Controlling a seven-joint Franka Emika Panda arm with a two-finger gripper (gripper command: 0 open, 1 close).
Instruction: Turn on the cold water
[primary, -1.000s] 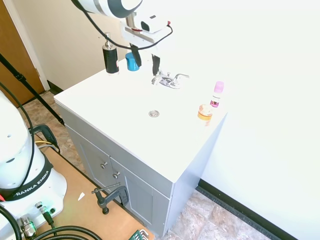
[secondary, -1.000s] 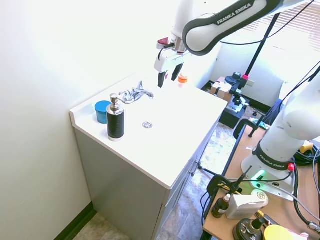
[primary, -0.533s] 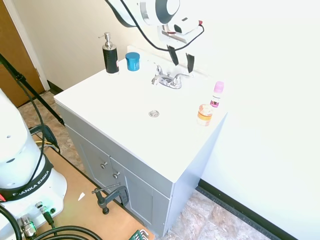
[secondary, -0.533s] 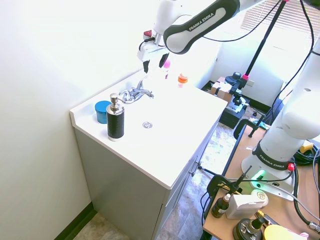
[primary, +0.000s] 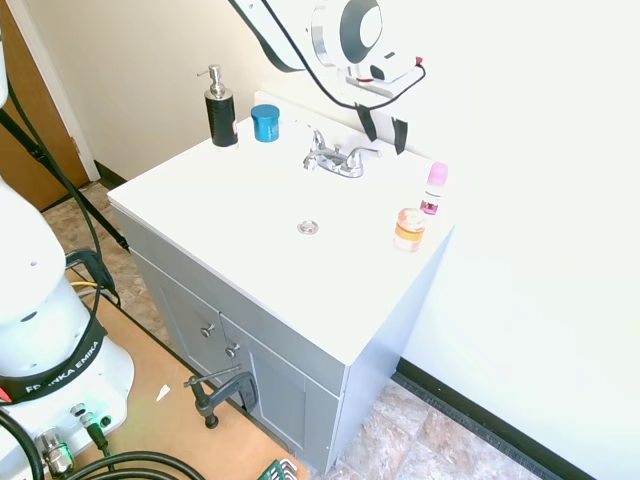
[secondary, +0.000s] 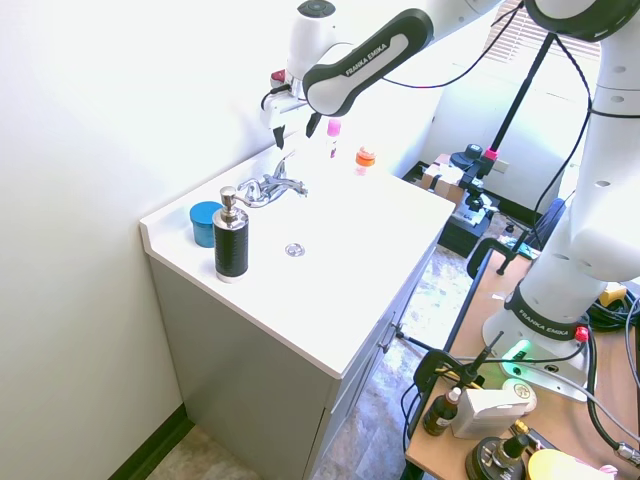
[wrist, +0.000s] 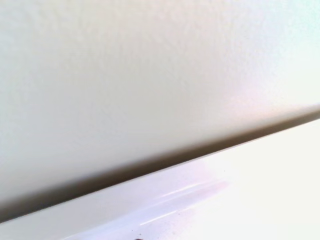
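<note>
The chrome faucet (primary: 335, 158) (secondary: 272, 185) stands at the back of the white vanity top, its short spout pointing toward the drain (primary: 308, 228) and a slim lever on each side. My gripper (primary: 384, 130) (secondary: 295, 130) hangs open and empty in the air, close to the wall. It is just above and past the lever on the side of the pink-capped bottle, touching nothing. The wrist view holds only the wall and the top's raised back edge (wrist: 150, 200); no faucet shows there.
A black soap pump bottle (primary: 220, 105) (secondary: 231, 240) and a blue cup (primary: 265, 122) (secondary: 205, 223) stand on one side of the faucet. A pink-capped bottle (primary: 435, 188) (secondary: 333, 135) and an orange jar (primary: 409, 229) (secondary: 365, 157) stand on the other. The wall lies right behind the gripper.
The gripper has moved back from in front of the faucet and somewhat toward the pink-bottle side, ending nearer the wall. It stayed open throughout; the faucet levers have not moved.
</note>
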